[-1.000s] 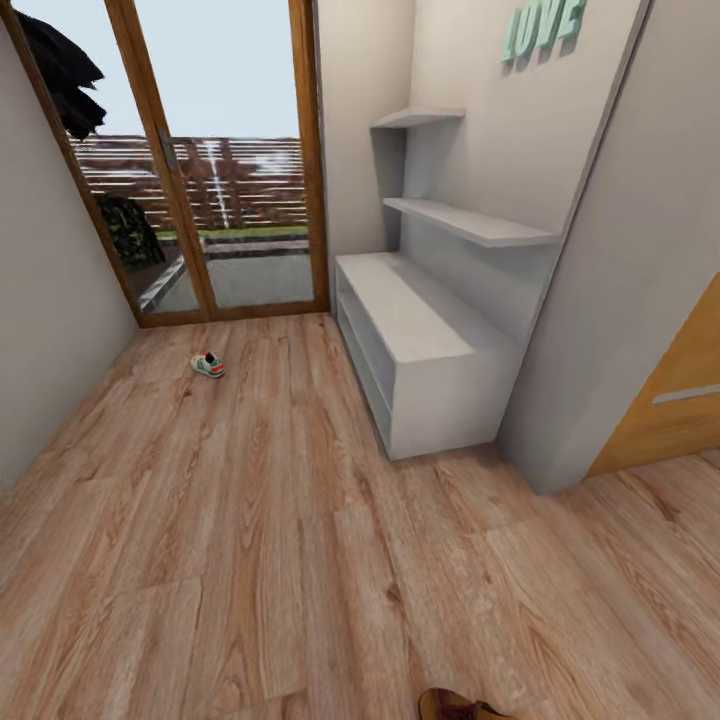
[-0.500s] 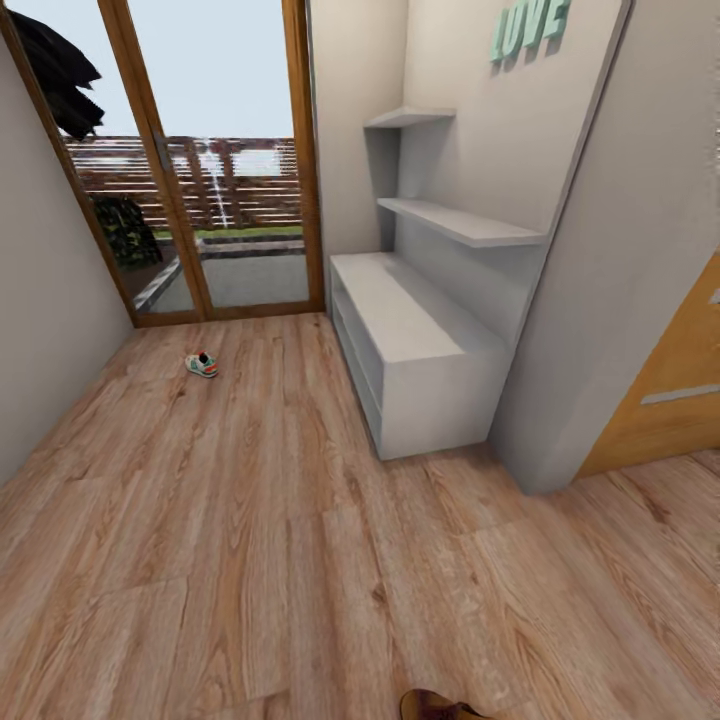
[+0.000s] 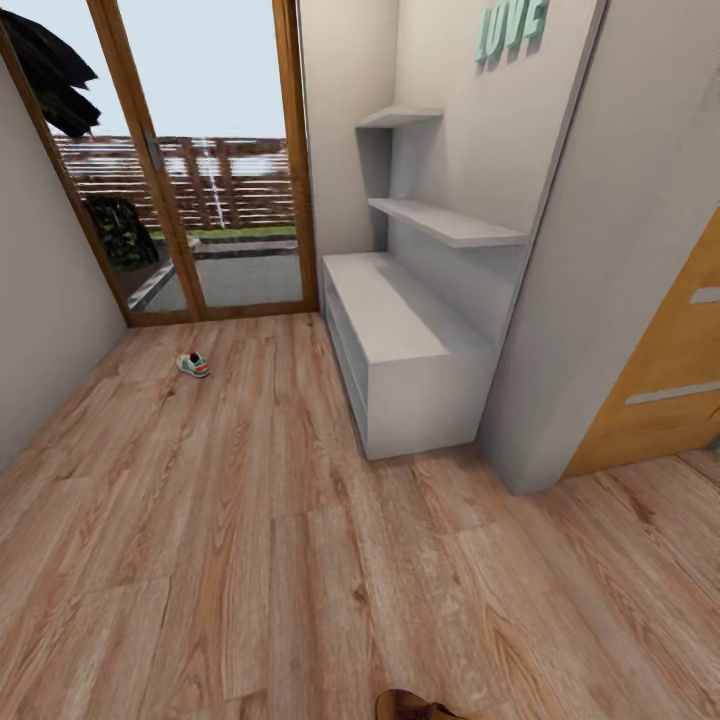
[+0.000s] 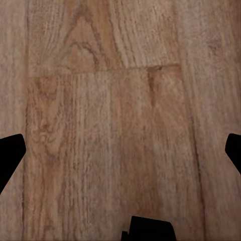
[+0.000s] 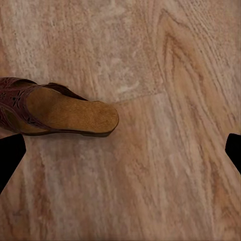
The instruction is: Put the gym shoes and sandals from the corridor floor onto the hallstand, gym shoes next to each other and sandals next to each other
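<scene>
One gym shoe (image 3: pixel 193 365), white with teal and red-orange, lies on the corridor floor (image 3: pixel 250 520) near the glass door. A dark-brown sandal (image 3: pixel 412 706) peeks in at the head view's lower edge. The white hallstand (image 3: pixel 405 340) stands against the right wall, its top and shelves bare. In the right wrist view the sandal (image 5: pixel 60 113) lies on the planks, off to one side of my open right gripper (image 5: pixel 120 155), which hangs above it. My left gripper (image 4: pixel 120 155) is open over bare floor planks (image 4: pixel 115 100).
A wood-framed glass door (image 3: pixel 190 170) closes the corridor's far end. Two thin wall shelves (image 3: pixel 445 222) hang above the hallstand. A grey wall corner (image 3: pixel 560 330) and an orange door (image 3: pixel 670 390) are at the right. A plain wall (image 3: pixel 40 300) bounds the left.
The whole head picture has slid left, so the camera has turned; the shoe, sandal and hallstand have not moved on the floor.
</scene>
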Robot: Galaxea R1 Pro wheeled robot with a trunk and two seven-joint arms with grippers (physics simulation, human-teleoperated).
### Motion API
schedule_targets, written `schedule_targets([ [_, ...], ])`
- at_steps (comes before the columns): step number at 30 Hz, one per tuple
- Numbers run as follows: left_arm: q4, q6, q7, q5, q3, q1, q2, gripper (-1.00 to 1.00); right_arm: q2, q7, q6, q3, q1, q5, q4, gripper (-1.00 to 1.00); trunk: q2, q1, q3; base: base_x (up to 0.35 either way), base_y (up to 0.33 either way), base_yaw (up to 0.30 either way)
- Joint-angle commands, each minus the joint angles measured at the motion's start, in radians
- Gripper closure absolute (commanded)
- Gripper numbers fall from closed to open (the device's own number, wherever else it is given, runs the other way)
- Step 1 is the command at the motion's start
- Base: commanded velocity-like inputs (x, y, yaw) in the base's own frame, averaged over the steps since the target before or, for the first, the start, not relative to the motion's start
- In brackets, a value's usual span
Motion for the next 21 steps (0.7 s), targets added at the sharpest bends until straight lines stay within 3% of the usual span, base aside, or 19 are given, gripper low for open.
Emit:
schedule_targets([
  [1,0.001,-0.003,0.0,0.009,-0.003,0.0,0.0,-1.0,0.0,-0.001,-0.003,0.0,0.0,-0.001,0.001,-1.0,0.0,0.0,-0.001,0.0,-0.021,0.0],
  [9,0.0,-0.003,-0.001,0.01,-0.003,0.0,0.0,-1.0,0.0,-0.001,-0.004,0.0,0.0,-0.001,0.001,-1.0,0.0,0.0,-0.001,0.001,-0.036,0.0],
  [21,-0.001,-0.003,0.0,0.01,-0.001,0.0,0.0,-1.0,0.0,-0.001,-0.003,0.0,0.0,-0.001,0.001,-1.0,0.0,0.0,-0.001,0.049,-0.132,0.0],
])
